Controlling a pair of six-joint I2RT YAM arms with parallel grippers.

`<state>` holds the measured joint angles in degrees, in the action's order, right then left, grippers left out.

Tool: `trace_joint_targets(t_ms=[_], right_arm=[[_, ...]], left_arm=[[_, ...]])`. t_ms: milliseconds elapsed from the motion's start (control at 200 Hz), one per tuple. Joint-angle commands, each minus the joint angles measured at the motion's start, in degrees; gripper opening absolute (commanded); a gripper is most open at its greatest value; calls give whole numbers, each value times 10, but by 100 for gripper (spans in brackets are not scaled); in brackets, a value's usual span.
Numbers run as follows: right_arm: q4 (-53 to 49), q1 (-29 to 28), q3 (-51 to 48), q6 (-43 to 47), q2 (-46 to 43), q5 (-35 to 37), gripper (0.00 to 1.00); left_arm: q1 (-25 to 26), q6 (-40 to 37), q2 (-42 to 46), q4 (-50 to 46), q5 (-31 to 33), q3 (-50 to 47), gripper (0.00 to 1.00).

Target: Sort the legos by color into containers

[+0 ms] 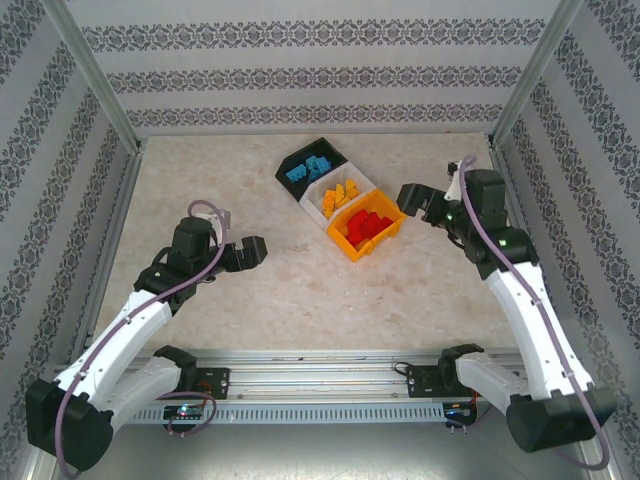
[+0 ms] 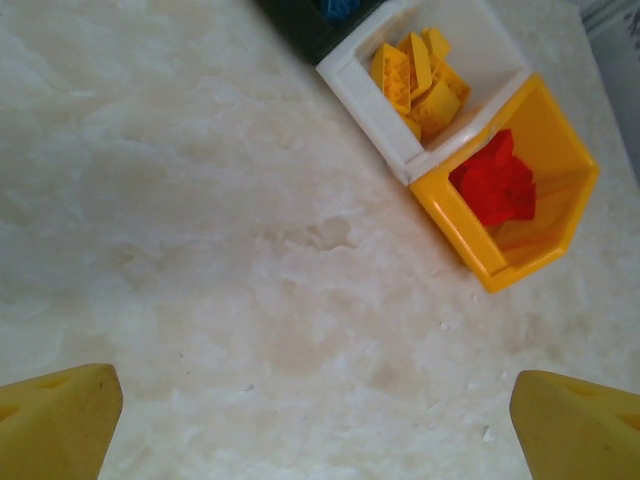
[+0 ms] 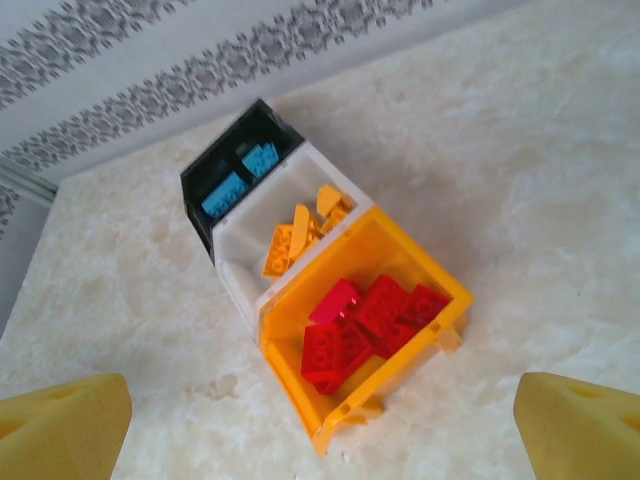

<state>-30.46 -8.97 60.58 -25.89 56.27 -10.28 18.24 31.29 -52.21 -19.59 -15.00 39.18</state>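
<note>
Filling containers (image 3: 400,245) — colour-sorted legos (image 3: 365,320)

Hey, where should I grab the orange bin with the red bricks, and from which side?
Probably from above, pinching the orange bin by its free outer wall, one finger inside and one outside. Its top is open, its other side adjoins the white bin, and the red bricks sit below the rim.
</note>
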Motion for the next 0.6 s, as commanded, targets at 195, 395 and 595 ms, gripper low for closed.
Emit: trace_joint_targets(t_ms=[195,395,595], right_arm=[[227,4,-200,104,-174,107,98],[283,38,-236,186,-159,144,98],[362,89,-268,173,-63,130,98]], left_arm=[[-8,68,32,77,75,-22,100],[-9,5,71,112,196,-52,100],[-10,-83,68,143,271,-57,100]])
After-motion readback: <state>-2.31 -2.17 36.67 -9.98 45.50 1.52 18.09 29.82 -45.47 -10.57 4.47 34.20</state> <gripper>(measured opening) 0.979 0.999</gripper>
